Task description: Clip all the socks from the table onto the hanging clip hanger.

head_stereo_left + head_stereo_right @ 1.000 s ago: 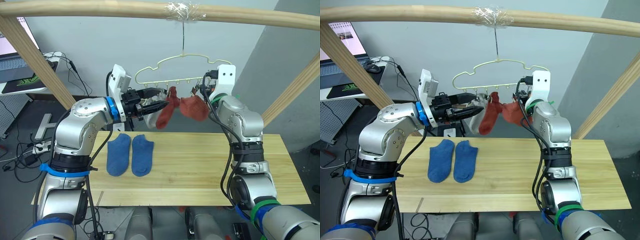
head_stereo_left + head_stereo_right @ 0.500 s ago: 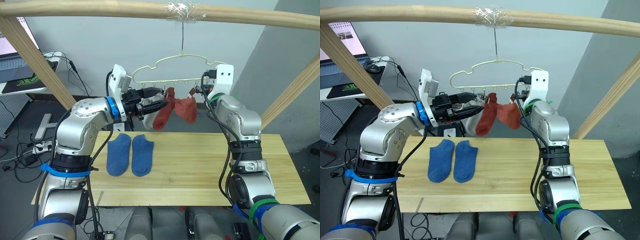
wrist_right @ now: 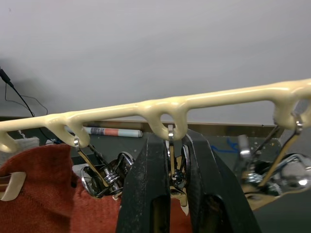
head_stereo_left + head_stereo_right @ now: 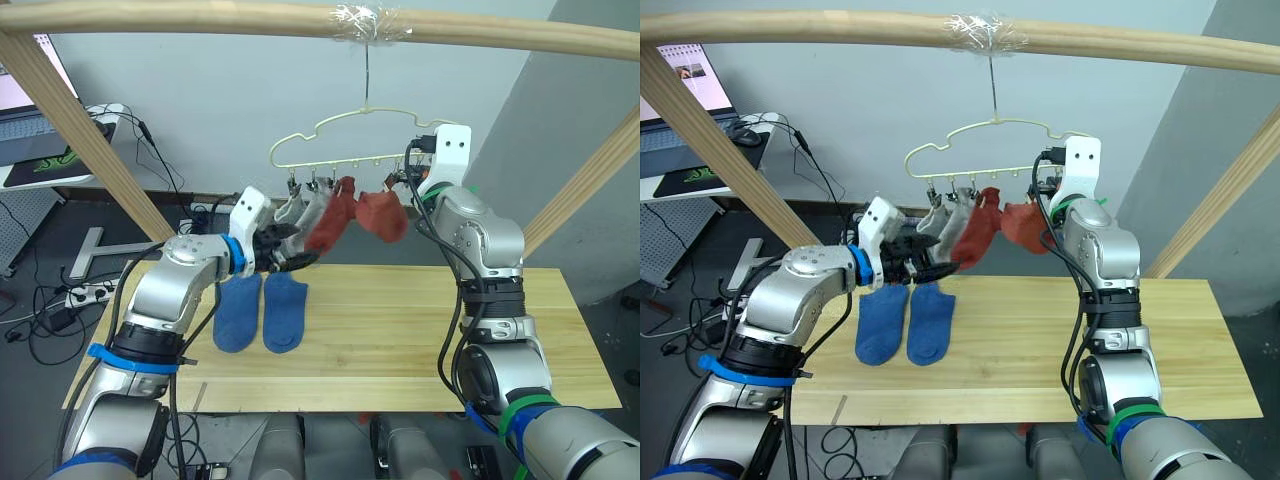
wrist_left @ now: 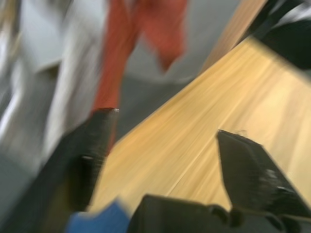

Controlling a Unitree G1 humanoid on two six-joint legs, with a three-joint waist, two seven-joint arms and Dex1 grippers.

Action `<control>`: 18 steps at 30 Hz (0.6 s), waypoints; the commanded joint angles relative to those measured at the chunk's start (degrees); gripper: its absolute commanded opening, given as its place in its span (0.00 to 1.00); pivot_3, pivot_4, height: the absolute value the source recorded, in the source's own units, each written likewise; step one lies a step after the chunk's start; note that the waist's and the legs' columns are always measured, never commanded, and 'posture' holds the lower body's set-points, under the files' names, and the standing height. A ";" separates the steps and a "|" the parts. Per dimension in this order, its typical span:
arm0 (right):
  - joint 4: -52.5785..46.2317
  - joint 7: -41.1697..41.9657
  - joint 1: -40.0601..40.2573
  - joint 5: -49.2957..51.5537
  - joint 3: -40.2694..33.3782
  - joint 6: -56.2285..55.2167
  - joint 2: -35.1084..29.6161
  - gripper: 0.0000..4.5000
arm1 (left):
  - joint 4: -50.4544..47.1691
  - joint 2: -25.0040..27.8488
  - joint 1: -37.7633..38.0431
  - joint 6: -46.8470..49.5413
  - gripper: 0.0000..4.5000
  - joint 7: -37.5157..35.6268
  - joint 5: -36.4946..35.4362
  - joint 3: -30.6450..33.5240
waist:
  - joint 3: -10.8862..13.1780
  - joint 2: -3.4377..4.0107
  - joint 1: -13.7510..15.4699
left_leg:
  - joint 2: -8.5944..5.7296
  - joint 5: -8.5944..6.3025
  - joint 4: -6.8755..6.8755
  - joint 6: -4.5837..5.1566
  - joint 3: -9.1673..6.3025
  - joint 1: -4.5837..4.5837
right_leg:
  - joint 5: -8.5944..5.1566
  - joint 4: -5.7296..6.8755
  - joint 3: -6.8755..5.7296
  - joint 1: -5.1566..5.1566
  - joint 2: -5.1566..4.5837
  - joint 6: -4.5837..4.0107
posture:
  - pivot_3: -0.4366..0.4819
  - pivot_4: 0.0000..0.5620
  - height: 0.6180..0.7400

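Note:
The pale-yellow clip hanger hangs by its hook from the top pole. Two grey socks and two rust-red socks hang side by side from its clips. Two blue socks lie flat together on the left part of the table. My left gripper is just below the grey socks and above the blue ones, open and holding nothing. My right gripper is up at the hanger's right end, shut on a metal clip beside a red sock.
A frame of round wooden poles surrounds the space: a top pole and slanted poles at the left and right. Behind, at the left, stands a desk with a laptop and cables.
My left gripper has come away from the hanger and dropped toward the table's blue socks. The grey socks now hang free from the clips. The right gripper has stayed at the hanger.

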 commanded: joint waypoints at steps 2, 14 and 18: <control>-2.11 -0.50 -1.37 0.53 -0.67 -0.19 -0.41 0.02 | 3.89 0.14 1.06 -5.24 0.99 0.84 3.04 0.37 | 0.00 0.00 0.02 | 0.00 0.00 0.00 0.00 0.00 0.00 | 0.00 0.00 0.00 0.00 0.00 0.00 | 0.65 0.28 1.00; -7.58 1.70 2.02 0.34 1.84 5.12 -1.03 0.61 | 2.55 -3.13 2.77 -6.59 1.00 -0.97 0.34 3.04 | 0.00 0.00 0.02 | 0.00 0.00 -0.01 0.00 0.00 0.00 | 0.00 0.00 -0.01 0.00 0.00 0.00 | 0.64 0.28 1.00; -14.40 1.89 5.84 0.39 3.02 9.88 -1.70 0.83 | -0.45 -3.82 3.72 -5.16 1.00 -1.07 -2.26 4.41 | 0.00 0.00 0.02 | 0.01 0.00 -0.01 0.00 0.00 -0.01 | 0.00 -0.01 0.00 0.00 0.00 0.00 | 0.64 0.28 1.00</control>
